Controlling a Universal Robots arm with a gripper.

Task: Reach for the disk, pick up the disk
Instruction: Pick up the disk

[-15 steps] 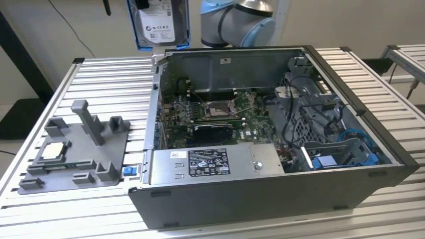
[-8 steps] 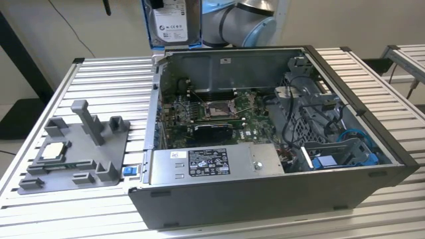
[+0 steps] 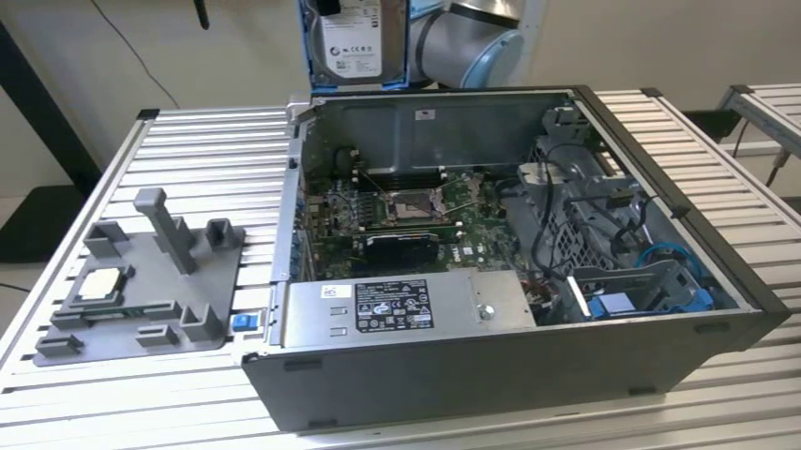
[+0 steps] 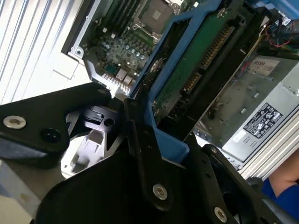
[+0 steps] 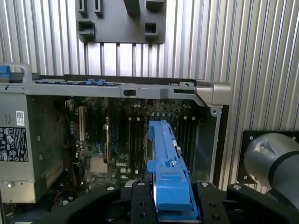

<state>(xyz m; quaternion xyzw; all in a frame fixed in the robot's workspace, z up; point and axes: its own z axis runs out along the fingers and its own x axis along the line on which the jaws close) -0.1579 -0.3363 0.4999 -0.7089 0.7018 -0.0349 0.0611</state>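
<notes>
- Exterior view: the disk (image 3: 355, 42) hangs in the air, upright, label side to the camera, blue rails along its edges. It sits above the far wall of the open computer case (image 3: 501, 366), clear of it.
- The arm (image 3: 470, 47) is just beside the disk on the exterior view's right. The jaws can't be made out from here.
- The case lies on its side on the slatted table (image 3: 213, 150), with the motherboard (image 3: 400, 216) exposed and the power supply (image 3: 388, 305) along the near wall.
- A grey stand (image 3: 163, 272) is on the table at the exterior view's left, well apart from the disk. A small square chip (image 3: 100, 284) rests on it.
- Second wrist view: the gripper (image 4: 161, 135) is clamped on the disk's end. The black fingers (image 4: 140, 144) press the blue rail (image 4: 170, 140) from both sides, with no gap showing.
- The disk's green circuit board (image 4: 196, 60) faces this camera, and the disk runs away from the jaws over the open case.
- A person's blue sleeve (image 4: 280, 196) is at the frame edge, beyond the power supply.
- First wrist view: the disk is edge-on, its blue rail sticking straight out from between the jaws, centred in them. The jaws are closed down to the disk's thickness.
- The motherboard lies behind the disk, and the stand is on the table past the case rim.
</notes>
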